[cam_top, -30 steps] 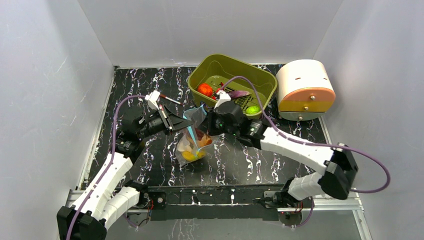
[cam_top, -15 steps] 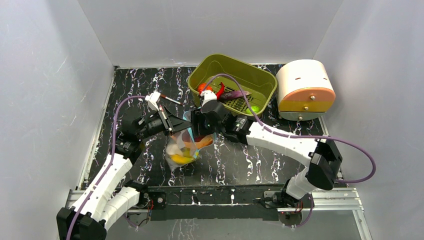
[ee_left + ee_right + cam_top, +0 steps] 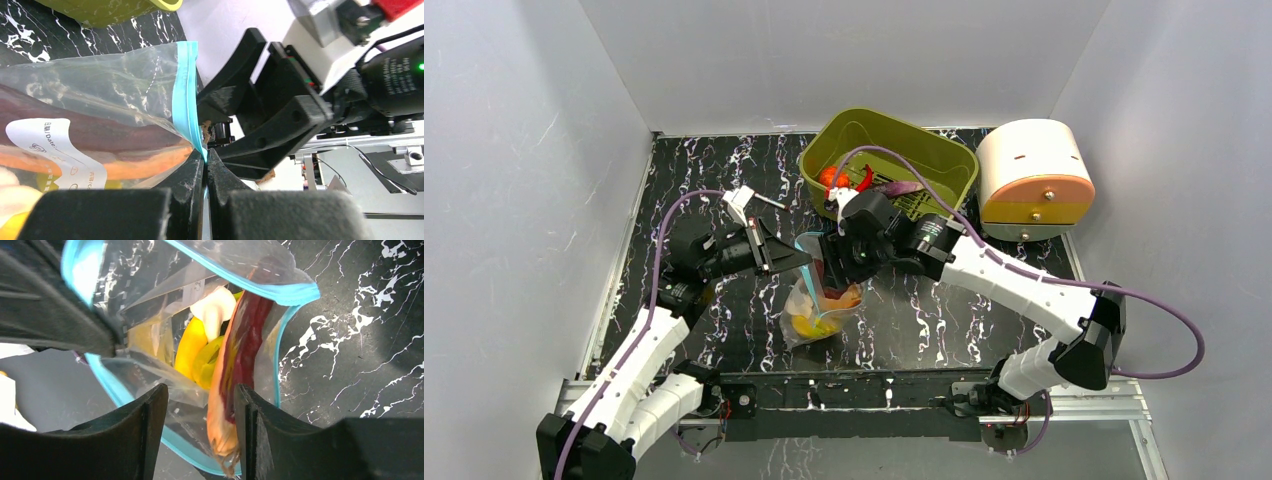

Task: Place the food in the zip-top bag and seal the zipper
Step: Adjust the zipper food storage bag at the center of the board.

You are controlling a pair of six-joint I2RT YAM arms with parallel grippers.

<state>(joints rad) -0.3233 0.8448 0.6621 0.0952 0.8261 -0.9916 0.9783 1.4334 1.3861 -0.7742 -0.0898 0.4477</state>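
From above, the right gripper [image 3: 829, 262], shut a second ago, now hangs spread over the zip-top bag [image 3: 819, 305]; tomato [image 3: 828, 178] and chili [image 3: 864, 180] wait in the olive tub [image 3: 944, 160]. Left wrist: the left gripper [image 3: 205, 165] pinches the zipper [image 3: 182, 95]. Right wrist: a long red-orange piece [image 3: 240, 355] lies inside beside the banana [image 3: 190, 347], apparently just delivered

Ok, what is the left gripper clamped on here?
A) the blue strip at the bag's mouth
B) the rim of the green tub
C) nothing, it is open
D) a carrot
A: in the left wrist view the left gripper is closed on the blue strip of the clear bag.
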